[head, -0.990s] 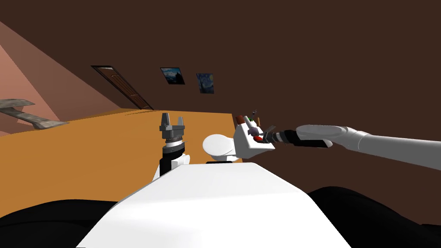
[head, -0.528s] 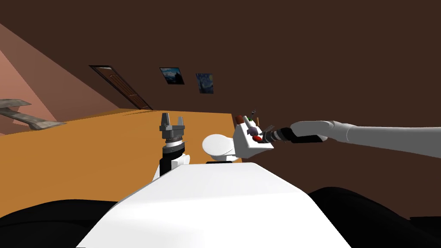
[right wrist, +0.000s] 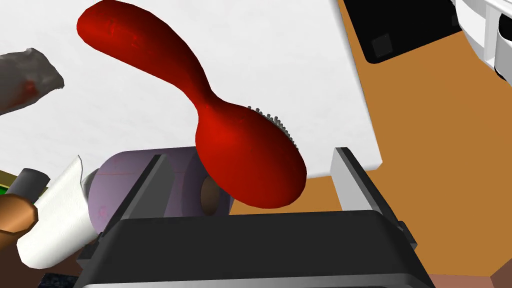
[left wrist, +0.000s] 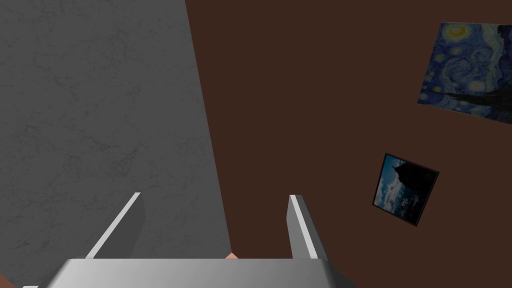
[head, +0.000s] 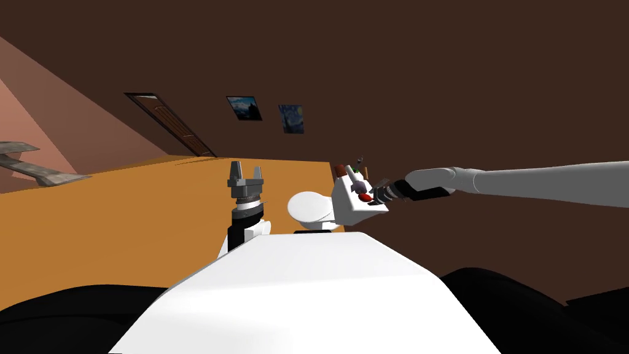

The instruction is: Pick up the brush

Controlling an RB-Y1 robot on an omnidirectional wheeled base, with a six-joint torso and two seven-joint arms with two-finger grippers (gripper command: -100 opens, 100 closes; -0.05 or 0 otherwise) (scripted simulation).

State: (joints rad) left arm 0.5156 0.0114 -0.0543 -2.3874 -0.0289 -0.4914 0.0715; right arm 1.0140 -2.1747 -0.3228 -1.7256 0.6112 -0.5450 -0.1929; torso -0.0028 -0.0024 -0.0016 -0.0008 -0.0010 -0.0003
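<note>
Brown room, white top (right wrist: 280,60) | right pincer (right wrist: 252,156) open astride red brush (right wrist: 197,95) head, holding nothing | left pincer (left wrist: 216,197) open, idle | risk: finger snags purple roll (right wrist: 182,175), or knocks brush off edge

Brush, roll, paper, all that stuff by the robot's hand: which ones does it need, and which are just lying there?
Needed:
red brush, on the white top
right gripper, open either side of the brush's head

Lying about:
lilac roll
white paper
grey scrap
left gripper, open, idle
</note>
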